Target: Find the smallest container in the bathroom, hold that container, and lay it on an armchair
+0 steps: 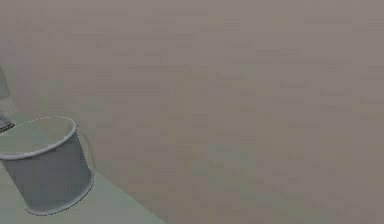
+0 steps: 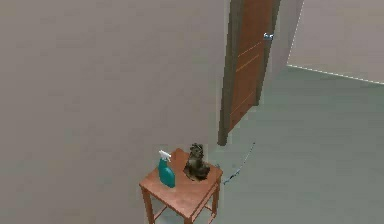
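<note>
Teal spray bottle (image 2: pixel 165 171) upright on small wooden surface (image 2: pixel 186 196), just beside a dark lumpy object (image 2: pixel 198 160), brown door (image 2: pixel 248 60) beyond (fingers' state and relative position: cannot tell).

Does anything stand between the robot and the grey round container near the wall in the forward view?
Nothing visible does. The grey container stands on bare floor near the wall, with nothing before it. The small wooden table with the spray bottle stands off to the arm's side.
</note>
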{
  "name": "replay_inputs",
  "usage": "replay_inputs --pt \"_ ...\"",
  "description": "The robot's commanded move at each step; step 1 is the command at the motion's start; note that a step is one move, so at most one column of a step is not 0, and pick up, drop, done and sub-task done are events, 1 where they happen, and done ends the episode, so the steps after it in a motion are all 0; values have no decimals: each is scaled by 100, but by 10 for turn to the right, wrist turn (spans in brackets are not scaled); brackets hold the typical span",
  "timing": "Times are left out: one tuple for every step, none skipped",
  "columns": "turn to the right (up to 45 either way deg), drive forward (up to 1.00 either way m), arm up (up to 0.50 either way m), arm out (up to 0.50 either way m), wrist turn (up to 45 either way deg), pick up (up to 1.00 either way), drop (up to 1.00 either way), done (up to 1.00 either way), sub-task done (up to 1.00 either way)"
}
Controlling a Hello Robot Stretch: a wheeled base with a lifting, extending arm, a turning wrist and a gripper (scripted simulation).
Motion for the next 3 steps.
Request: replay_inputs --pt "0 0 50 0 0 0 0 0 0" --pt "0 0 6 0 0 0 0 0 0" --pt "0 0 0 42 0 0 0 0 0"
